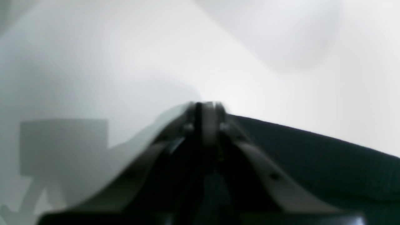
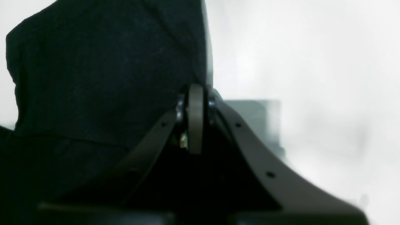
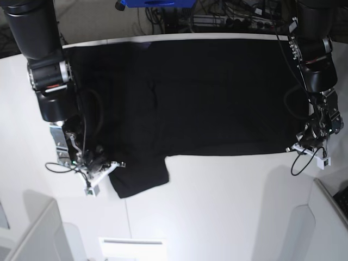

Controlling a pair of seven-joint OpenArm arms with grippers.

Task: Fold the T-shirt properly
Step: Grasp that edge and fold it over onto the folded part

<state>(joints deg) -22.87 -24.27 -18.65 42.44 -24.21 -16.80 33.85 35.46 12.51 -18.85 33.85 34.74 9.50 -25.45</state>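
1. On the white table (image 3: 217, 201) lay the T-shirt (image 3: 206, 92), black, plain side up, spread flat.
2. Left gripper (image 3: 300, 144): jaws closed at the hem corner; whether cloth was pinched could not be told.
3. Right gripper (image 3: 103, 163): closed beside the sleeve (image 3: 138, 176).
4. Handling, judged: soft, light, limp; take it by corners and edges.
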